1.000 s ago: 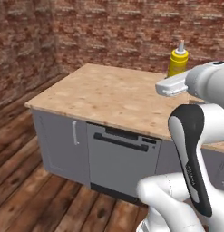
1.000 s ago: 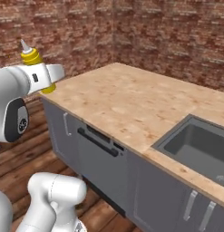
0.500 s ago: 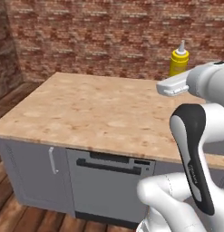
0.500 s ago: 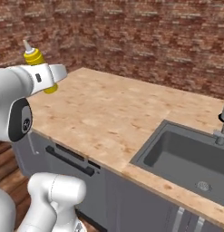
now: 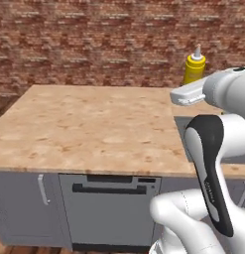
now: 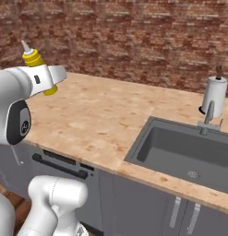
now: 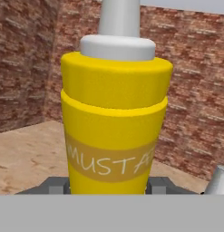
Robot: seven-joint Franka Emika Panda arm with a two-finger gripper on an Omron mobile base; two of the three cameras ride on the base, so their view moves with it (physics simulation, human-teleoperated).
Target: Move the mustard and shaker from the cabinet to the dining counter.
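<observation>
Now the base has swung round square to the dining counter [image 5: 94, 129]; sink [image 6: 189, 147] in full view. Gripper [image 7: 109, 188] fingers clamped on the mustard [image 7: 114, 122], upright, held in front of the counter. Next: drive closer, still holding it, I'd say.

The left base view looks forward and down from behind the arm over the wood worktop [image 5: 94, 124] toward the brick wall [image 5: 94, 39]. The right base view shares that worktop and wall, taking in the sink [image 6: 184, 152]. The hand view sits very near the mustard bottle [image 7: 114, 122], facing the wall.
</observation>
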